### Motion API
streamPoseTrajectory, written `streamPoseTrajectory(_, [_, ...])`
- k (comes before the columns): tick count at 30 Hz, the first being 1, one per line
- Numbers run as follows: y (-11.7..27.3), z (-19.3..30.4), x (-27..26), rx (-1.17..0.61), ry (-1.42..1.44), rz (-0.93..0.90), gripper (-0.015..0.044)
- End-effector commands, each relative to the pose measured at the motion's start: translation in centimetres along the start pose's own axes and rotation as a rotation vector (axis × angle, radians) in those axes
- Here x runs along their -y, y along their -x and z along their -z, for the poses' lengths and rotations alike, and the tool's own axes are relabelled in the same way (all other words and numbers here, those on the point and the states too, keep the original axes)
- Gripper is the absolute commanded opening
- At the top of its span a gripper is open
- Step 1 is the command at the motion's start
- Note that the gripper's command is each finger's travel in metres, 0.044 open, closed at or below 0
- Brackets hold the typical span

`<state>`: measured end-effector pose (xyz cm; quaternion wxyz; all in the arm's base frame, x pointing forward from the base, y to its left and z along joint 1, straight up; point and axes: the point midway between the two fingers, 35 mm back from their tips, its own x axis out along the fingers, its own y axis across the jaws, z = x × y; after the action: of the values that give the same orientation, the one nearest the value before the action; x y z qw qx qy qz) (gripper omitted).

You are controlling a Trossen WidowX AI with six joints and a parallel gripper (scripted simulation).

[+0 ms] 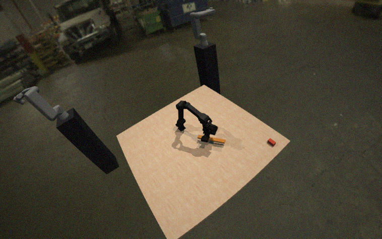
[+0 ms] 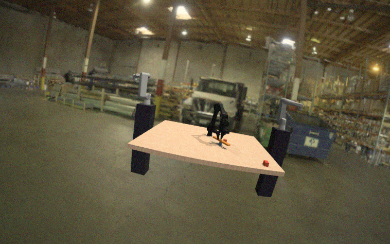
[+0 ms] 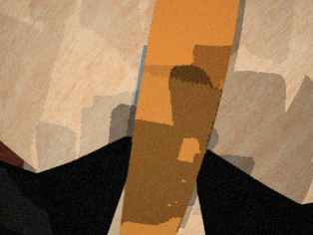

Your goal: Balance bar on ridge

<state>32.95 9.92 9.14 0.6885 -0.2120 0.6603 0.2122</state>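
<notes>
Bar (image 1: 211,138) sits clamped in my gripper (image 1: 205,138), jaws closed on its sides near one end, not mid-length, so I judge it would tip if freed. A sliver of blue ridge (image 3: 141,77) peeks beside the bar on the table (image 1: 180,185); contact I can't confirm, so I hold

A long flat orange bar (image 1: 211,138) lies nearly level over a thin blue ridge (image 3: 141,77), pinched near its ten-o'clock end.
</notes>
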Motion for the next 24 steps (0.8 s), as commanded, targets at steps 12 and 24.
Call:
streamPoseTrajectory(12, [-0.40, 0.18, -0.04, -0.006, -0.004, -0.001, 0.0000])
streamPoseTrajectory(24, [-0.09, 0.19, -0.04, -0.006, -0.004, -0.001, 0.0000])
